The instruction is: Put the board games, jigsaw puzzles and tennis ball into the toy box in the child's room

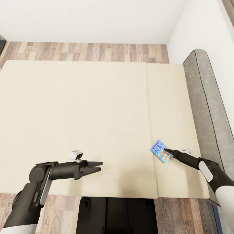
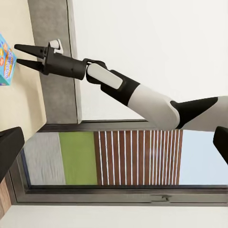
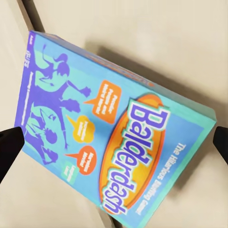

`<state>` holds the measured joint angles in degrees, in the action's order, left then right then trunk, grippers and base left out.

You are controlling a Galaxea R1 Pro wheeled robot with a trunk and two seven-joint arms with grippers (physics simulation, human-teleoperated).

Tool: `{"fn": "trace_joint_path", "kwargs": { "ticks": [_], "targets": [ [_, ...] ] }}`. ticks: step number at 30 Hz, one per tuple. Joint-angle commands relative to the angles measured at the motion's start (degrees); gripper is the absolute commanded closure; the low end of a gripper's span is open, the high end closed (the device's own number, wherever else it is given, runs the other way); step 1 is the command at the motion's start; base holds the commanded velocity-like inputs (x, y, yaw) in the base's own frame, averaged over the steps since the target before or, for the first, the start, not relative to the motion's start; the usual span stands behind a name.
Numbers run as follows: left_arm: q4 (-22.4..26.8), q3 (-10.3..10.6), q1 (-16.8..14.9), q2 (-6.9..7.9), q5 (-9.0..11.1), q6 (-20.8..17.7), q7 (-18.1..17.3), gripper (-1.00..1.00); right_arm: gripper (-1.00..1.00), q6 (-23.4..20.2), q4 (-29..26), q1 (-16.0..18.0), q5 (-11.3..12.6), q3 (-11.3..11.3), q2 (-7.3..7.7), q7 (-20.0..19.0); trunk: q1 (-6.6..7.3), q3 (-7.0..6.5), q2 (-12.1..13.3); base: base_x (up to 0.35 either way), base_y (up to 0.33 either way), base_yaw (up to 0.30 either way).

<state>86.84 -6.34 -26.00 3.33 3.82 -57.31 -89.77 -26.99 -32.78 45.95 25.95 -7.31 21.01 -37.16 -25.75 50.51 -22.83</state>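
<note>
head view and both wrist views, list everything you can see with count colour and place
board game: one, small blue box lettered Balderdash, lying on the bed's right panel near the seam
bed: one, cream, two panels with a seam, spanning the middle
headboard: one, grey, along the bed's right side
floor: wood planks, beyond the bed and at its near edge
window: one, dark-framed, in the left wrist view
left hand: one, dark, open, over the bed's near edge
right hand: one, dark, open, fingertips at the board game
</note>
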Motion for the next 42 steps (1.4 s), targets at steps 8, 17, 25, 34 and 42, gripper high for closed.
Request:
{"fn": "trace_joint_path", "kwargs": {
  "ticks": [8,17,25,34,42],
  "targets": [
    [0.00,0.01,-0.02,-0.03,-0.16,-0.61,-0.23,-1.00,-1.00,-0.44,-0.01,0.03,0.33,-0.14,0.00,-0.10,-0.03,0.06,-0.09,0.000,0.000,0.000],
    [0.00,0.01,-0.01,-0.06,-0.30,-0.62,-0.23,-1.00,-1.00,-0.43,-0.01,0.02,0.32,-0.15,0.00,-0.10,-0.03,0.06,-0.09,0.000,0.018,0.000],
    [0.00,0.01,-0.02,-0.07,-0.31,-0.61,-0.23,-1.00,-1.00,-0.43,-0.01,0.02,0.33,-0.08,0.00,-0.10,-0.03,0.06,-0.09,0.000,0.091,0.000],
    [-0.01,0.01,-0.01,-0.07,-0.31,-0.62,-0.23,-1.00,-1.00,-0.43,-0.01,0.02,0.32,-0.07,-0.04,-0.10,-0.03,0.06,-0.09,0.000,0.124,0.000],
    [-0.02,0.02,-0.02,-0.07,-0.31,-0.63,-0.23,-1.00,-1.00,-0.43,-0.01,0.03,0.33,-0.05,-0.08,-0.10,-0.03,0.06,-0.09,0.000,0.102,0.000]
  ]
}}
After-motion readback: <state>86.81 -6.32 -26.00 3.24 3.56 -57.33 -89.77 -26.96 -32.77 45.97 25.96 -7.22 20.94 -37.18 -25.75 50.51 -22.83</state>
